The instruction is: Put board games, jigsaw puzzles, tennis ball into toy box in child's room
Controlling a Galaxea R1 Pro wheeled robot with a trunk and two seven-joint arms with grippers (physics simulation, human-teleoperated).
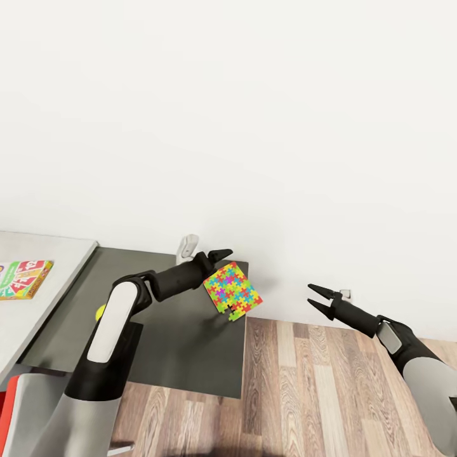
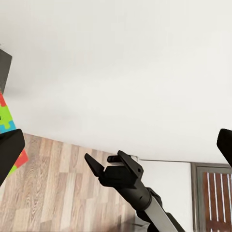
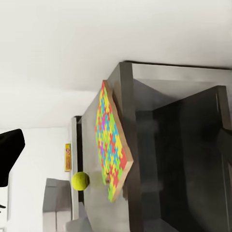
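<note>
One puzzle (image 1: 232,291) lies on the dark table (image 1: 171,343) near its far corner, jutting over the edge, and the left gripper is open and empty. The grip is only at the rim, so a fast swing may let it slip to the floor (image 1: 317,387). The right gripper (image 1: 319,301) is spread and empty. The ball (image 3: 80,181) lies on the table, and one game (image 1: 24,278) on the grey wing.

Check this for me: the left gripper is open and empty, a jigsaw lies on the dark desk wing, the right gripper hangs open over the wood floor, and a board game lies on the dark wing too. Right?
One slip: the board game lies on the light grey wing, not the dark one, as the head view shows. The rest stands: the left gripper is open and empty, the jigsaw lies on the dark wing, and the right gripper hangs with open jaws over the wood floor.
</note>
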